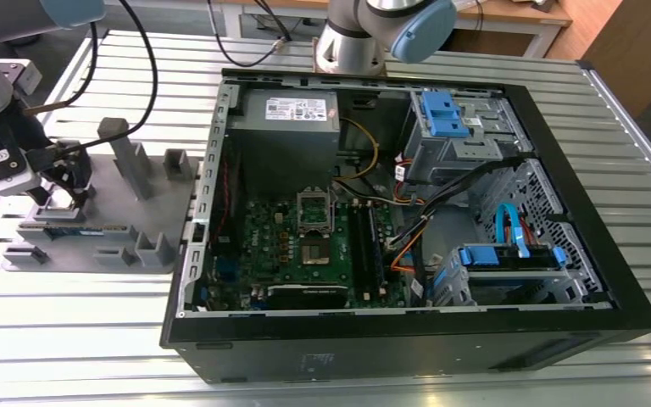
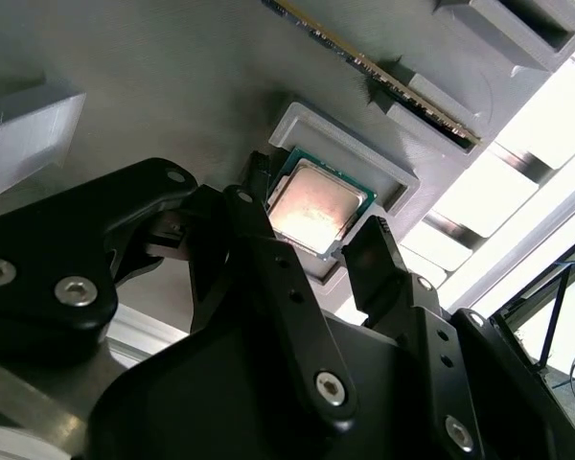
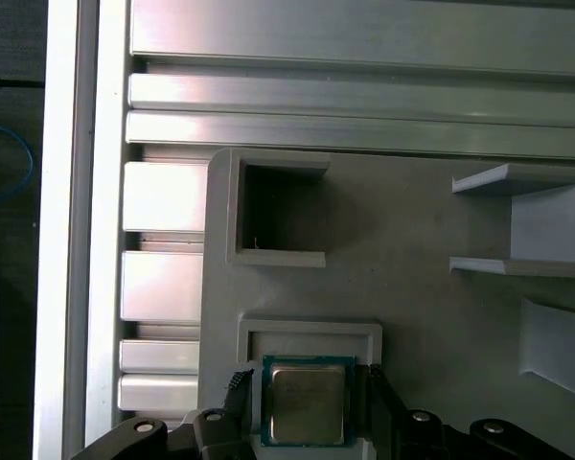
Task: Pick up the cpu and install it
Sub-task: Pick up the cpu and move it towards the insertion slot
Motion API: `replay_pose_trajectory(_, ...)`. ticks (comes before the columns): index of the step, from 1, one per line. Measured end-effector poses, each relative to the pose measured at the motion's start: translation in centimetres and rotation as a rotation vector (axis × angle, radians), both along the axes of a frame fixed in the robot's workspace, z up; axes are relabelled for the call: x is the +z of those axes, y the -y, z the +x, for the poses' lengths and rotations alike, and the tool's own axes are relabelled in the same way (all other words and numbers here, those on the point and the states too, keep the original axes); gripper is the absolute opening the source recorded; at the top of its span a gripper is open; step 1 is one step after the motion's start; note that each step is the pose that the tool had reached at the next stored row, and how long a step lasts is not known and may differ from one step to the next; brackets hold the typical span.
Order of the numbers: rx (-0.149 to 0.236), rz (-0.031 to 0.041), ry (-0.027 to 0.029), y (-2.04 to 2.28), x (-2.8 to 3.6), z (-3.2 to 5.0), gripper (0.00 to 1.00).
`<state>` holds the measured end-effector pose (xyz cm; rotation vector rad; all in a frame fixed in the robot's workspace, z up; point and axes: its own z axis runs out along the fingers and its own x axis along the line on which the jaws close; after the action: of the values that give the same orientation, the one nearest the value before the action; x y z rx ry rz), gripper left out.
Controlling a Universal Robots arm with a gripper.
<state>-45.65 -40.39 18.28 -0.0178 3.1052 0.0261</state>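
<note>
Tool (image 1: 63, 191) is hanging low over the grey holder tray (image 1: 105, 222) at the exterior view's left, well apart from the computer case (image 1: 416, 212). In both wrist views its jaws are standing spread, one on each side of the cpu (image 3: 307, 402), with a thin sliver of gap showing at either edge. I am judging it released and not yet gripping.

The cpu (image 2: 311, 206) is lying flat, metal top up, in its shallow square pocket in the tray, directly between the fingertips (image 2: 259, 196). A long green memory stick (image 2: 364, 57) is resting in a slot of the same tray, just beyond the pocket.

Progress: early. The chip is not lifted, and the socket (image 1: 314, 212) on the motherboard (image 1: 292, 254) inside the open case is appearing unoccupied. Pick-up, transfer across the slatted metal surface (image 1: 77, 339) and seating are all outstanding.
</note>
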Motion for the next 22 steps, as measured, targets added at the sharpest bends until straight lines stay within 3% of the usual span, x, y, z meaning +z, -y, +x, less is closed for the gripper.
replay_pose_trajectory(7,0.0,0.0,0.0,0.0,0.01,0.0,0.57)
replay_pose_trajectory(9,0.0,0.0,-0.0001,0.0,0.01,0.0,0.47)
replay_pose_trajectory(22,0.0,-0.0002,-0.0004,0.0,0.25,-0.01,0.47)
